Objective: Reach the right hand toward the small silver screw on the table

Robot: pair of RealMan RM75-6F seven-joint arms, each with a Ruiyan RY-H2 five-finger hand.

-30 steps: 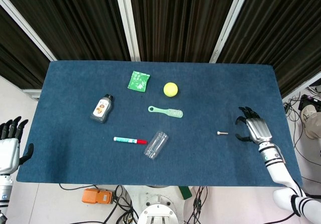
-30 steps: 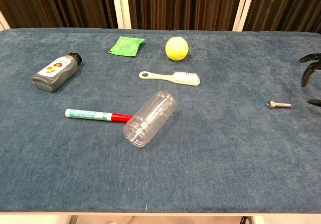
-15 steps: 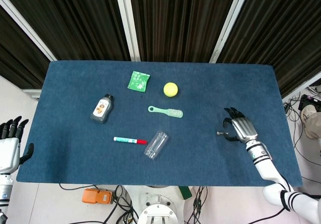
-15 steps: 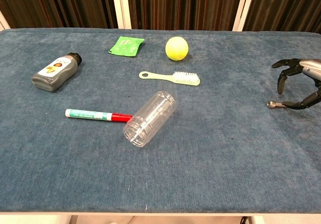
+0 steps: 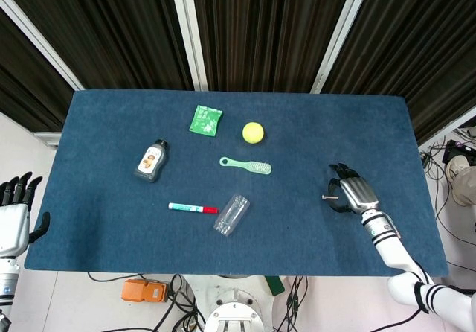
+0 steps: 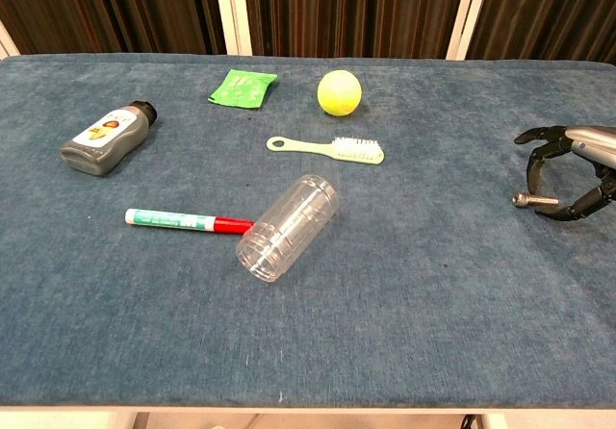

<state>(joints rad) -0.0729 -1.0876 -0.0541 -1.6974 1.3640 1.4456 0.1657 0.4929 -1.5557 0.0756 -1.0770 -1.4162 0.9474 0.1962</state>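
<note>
The small silver screw [image 6: 533, 199] [image 5: 328, 196] lies on the blue table mat at the right side. My right hand [image 6: 574, 170] [image 5: 352, 193] hovers right over it, fingers curled apart around the screw's right end, nothing gripped. Its fingertips [image 6: 532, 141] arch above the screw while the thumb sits just in front of it. My left hand [image 5: 15, 213] hangs open off the table's left edge, seen only in the head view.
A clear plastic cup [image 6: 287, 227] on its side, a red-and-green marker [image 6: 188, 221], a green brush [image 6: 327, 148], a yellow ball [image 6: 339, 92], a green packet [image 6: 242, 88] and a dark bottle [image 6: 106, 138] lie on the mat's left and middle.
My right hand has moved leftward from the table's right edge to the screw, and its fingers now arch over it. The left hand has stayed still.
</note>
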